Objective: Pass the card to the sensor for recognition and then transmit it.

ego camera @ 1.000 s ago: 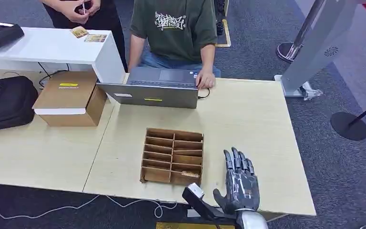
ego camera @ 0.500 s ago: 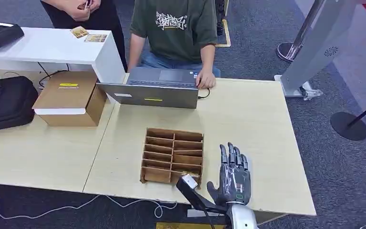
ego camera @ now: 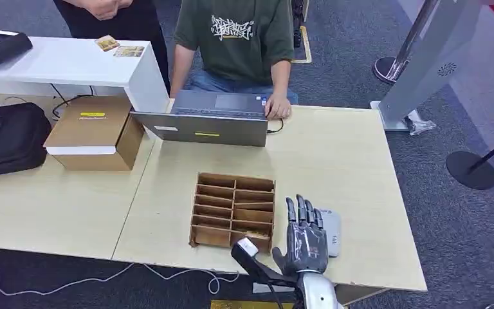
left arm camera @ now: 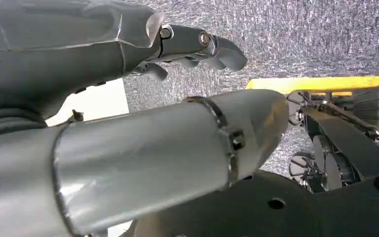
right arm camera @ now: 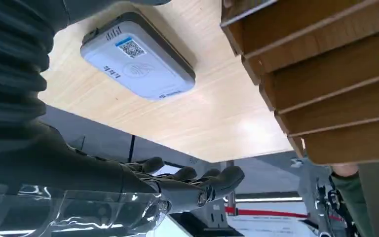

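Right hand: the grey many-fingered right hand [ego camera: 305, 241] hovers over the pale wooden table [ego camera: 334, 154], fingers straight and apart, holding nothing.
Sensor: a flat grey rounded card reader [ego camera: 330, 232] lies on the table, partly under that hand (its printed face shows in the right wrist view [right arm camera: 138, 61]).
Card rack: brown slotted cardboard organiser [ego camera: 233, 209] just beside the hand; a card shows in its nearest right slot [ego camera: 255, 236].
Left hand: grey left hand [left arm camera: 79, 44] hangs above grey carpet, fingers straight and open, nothing in them.

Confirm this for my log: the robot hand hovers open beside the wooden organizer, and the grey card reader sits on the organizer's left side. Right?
Not quite. The card reader lies on the table to the right of the wooden organizer, as the head view shows. The right robot hand does hover open beside the organizer.
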Available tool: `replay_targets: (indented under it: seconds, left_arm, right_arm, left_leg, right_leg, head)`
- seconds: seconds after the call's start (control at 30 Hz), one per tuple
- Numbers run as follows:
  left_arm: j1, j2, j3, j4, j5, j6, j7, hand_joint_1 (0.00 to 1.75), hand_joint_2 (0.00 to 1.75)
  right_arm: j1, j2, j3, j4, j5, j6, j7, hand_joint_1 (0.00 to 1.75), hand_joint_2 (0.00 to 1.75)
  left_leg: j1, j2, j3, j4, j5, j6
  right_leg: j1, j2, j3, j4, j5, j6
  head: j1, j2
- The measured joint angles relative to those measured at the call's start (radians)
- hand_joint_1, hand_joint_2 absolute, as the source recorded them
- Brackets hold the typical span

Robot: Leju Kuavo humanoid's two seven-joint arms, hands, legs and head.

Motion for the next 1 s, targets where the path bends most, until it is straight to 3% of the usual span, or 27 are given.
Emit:
replay_targets:
  seconds: [0.13,0.43,0.7,1.0]
  left_arm:
    - [0.001,0.0,0.0,0.0,0.012,0.002,0.0,0.0,0.0]
    - [0.002,0.0,0.0,0.003,0.023,0.003,0.0,0.0,0.0]
    - [0.004,-0.003,0.0,0.004,0.023,0.0,0.0,0.0,0.0]
    - [0.003,-0.001,0.0,0.004,0.016,-0.016,0.0,0.0,0.0]
  right_arm:
    - [0.018,-0.016,0.022,0.0,0.0,0.003,0.028,0.0,1.75]
    - [0.024,-0.051,0.068,0.001,-0.014,-0.016,0.027,0.0,1.75]
    - [-0.005,-0.068,0.108,0.059,-0.043,-0.149,0.004,0.0,1.75]
    - [-0.07,-0.042,0.113,0.169,-0.055,-0.19,-0.1,0.0,1.75]
  left_leg:
    - [0.0,0.0,0.0,0.0,0.0,0.0]
    - [0.0,0.0,0.0,0.0,0.0,0.0]
    - [0.0,0.0,0.0,0.0,-0.001,0.0]
    - [0.0,0.0,0.0,0.0,0.0,-0.001]
  right_leg:
    - [0.0,0.0,0.0,0.0,0.0,0.0]
    - [0.0,0.0,0.0,0.0,0.0,0.0]
    - [0.0,0.0,0.0,0.0,0.0,0.0]
    - [0.0,0.0,0.0,0.0,0.0,0.0]
  head:
    - [0.0,0.0]
    - [0.0,0.0]
    - [0.0,0.0]
    - [0.0,0.0]
